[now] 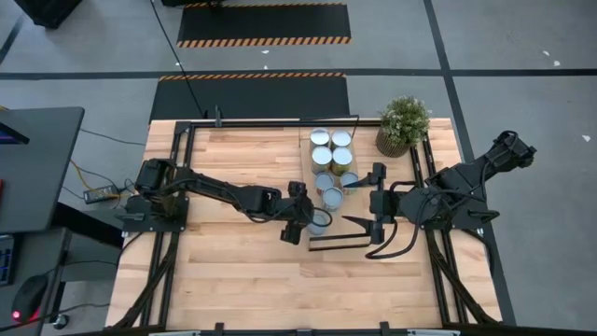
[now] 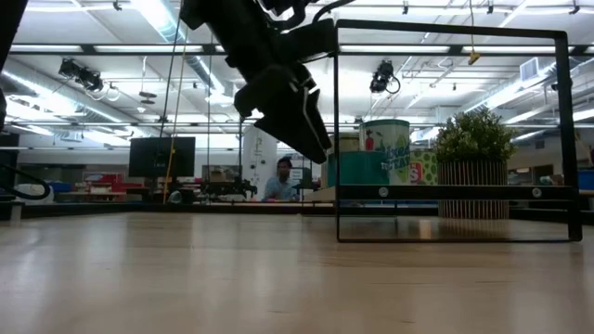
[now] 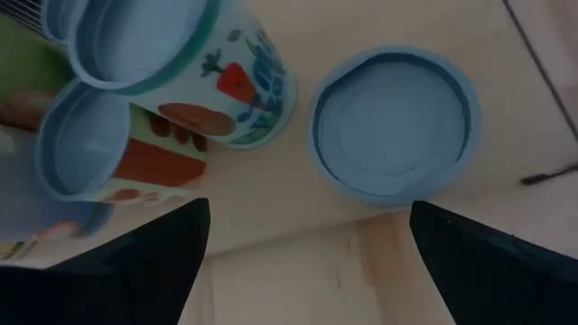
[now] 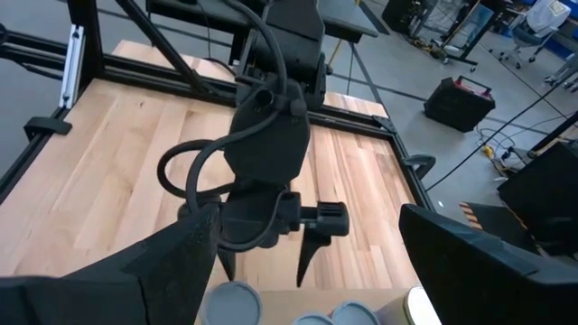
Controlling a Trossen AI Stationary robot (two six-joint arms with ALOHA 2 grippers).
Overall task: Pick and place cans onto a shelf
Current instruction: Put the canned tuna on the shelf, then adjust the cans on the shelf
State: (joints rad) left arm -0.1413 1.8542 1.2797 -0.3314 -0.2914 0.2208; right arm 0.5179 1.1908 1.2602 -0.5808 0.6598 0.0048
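Left wrist view: we note the left gripper [image 3: 307,236] just short of the nearest can [image 3: 394,126] at the shelf [image 1: 347,159] end, fingers [image 3: 153,253] spread wide and empty, can upright, offset toward one finger; right arm waits beside the shelf.

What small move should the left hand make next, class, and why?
Probably draw back to the left. The left hand hangs open short of a lone upright can, whose round top shows beyond its fingertips in the left wrist view, so descending would bring the fingers down beside it.
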